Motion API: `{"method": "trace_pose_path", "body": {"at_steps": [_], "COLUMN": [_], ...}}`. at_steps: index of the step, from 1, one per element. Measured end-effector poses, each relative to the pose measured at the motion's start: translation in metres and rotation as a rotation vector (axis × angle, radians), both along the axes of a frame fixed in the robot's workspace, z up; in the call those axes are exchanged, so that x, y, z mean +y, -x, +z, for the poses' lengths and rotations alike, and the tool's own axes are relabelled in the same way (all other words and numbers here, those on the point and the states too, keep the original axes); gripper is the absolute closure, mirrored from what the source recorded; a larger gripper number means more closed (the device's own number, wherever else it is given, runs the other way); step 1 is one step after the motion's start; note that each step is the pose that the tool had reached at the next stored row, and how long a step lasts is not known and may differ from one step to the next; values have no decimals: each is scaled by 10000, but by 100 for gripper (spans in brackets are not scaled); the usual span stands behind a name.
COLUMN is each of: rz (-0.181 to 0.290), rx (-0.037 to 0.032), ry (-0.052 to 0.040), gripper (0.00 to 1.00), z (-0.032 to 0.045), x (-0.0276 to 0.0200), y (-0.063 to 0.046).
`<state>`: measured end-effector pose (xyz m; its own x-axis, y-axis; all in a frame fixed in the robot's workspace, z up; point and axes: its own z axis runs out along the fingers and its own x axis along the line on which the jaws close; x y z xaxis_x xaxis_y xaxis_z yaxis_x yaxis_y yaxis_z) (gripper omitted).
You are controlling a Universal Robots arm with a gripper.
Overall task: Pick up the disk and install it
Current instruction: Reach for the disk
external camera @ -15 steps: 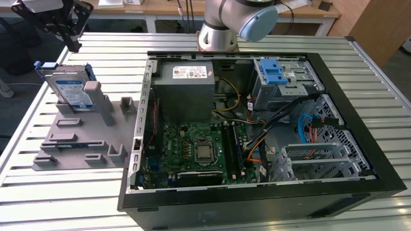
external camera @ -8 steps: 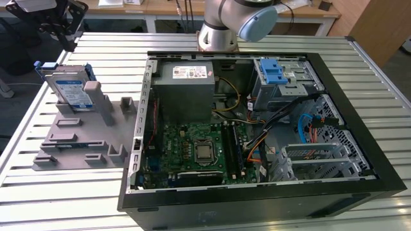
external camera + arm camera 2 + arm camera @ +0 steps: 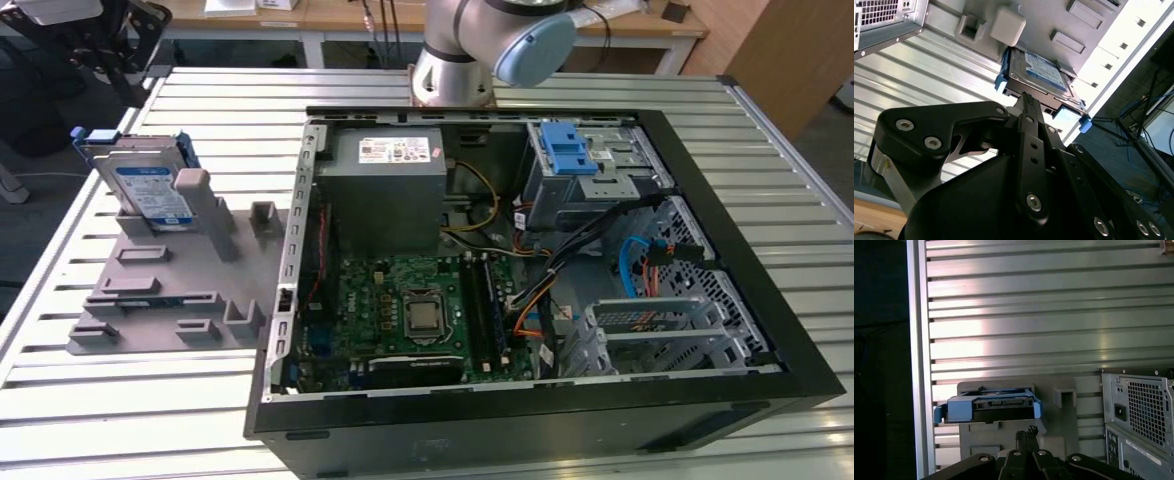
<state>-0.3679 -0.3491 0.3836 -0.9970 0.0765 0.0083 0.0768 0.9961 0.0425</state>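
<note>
The disk (image 3: 147,185) is a silver hard drive with a white-and-blue label and a blue bracket. It stands upright in a slot of the grey fixture (image 3: 160,290) at the exterior view's left. Both wrist views show the disk (image 3: 1041,75) (image 3: 986,407) ahead of my gripper (image 3: 1026,97) (image 3: 1026,431). The black fingers meet at their tips with nothing between them, some way short of the disk.
The open computer case (image 3: 534,250) lies on the slatted metal table (image 3: 134,400), to the right of the fixture in the exterior view. Inside are the grey power-supply box (image 3: 387,170), the motherboard (image 3: 414,310) and a drive cage with a blue bracket (image 3: 574,155). The arm's base (image 3: 454,60) stands behind the case.
</note>
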Motion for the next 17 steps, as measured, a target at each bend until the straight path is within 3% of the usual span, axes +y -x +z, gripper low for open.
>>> {"method": "trace_pose_path", "body": {"at_steps": [17], "rz": [-1], "rx": [27], "ry": [3], "gripper": [89], "z": [-9], "x": [-13], "y": [210]}}
